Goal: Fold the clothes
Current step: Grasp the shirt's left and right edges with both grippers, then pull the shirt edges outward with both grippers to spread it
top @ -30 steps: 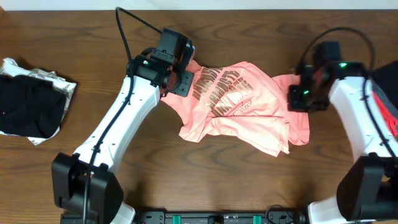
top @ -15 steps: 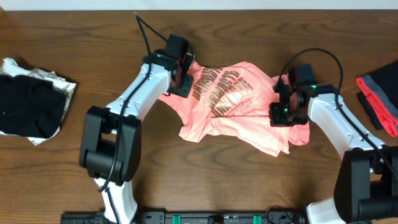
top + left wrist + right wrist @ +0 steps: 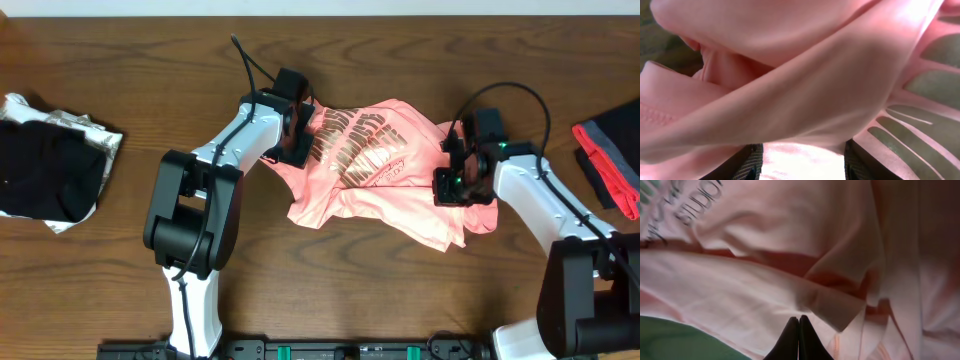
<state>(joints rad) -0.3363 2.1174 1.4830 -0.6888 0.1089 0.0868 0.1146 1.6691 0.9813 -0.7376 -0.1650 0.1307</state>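
Well, the left gripper [image 3: 800, 162] has its fingers spread over the left edge of the crumpled salmon-pink T-shirt with gold-bronze lettering [image 3: 390, 185]. The right gripper [image 3: 799, 330] is pinched together at its right side; whether cloth is caught, I cannot tell. The shirt lies mid-way along the brown wooden table [image 3: 300, 290].

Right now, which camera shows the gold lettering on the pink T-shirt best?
The overhead view: nearly all the gold lettering shows across the salmon-pink T-shirt. The left wrist view catches only a few strokes at its right edge, the right wrist view a scrap at top left.
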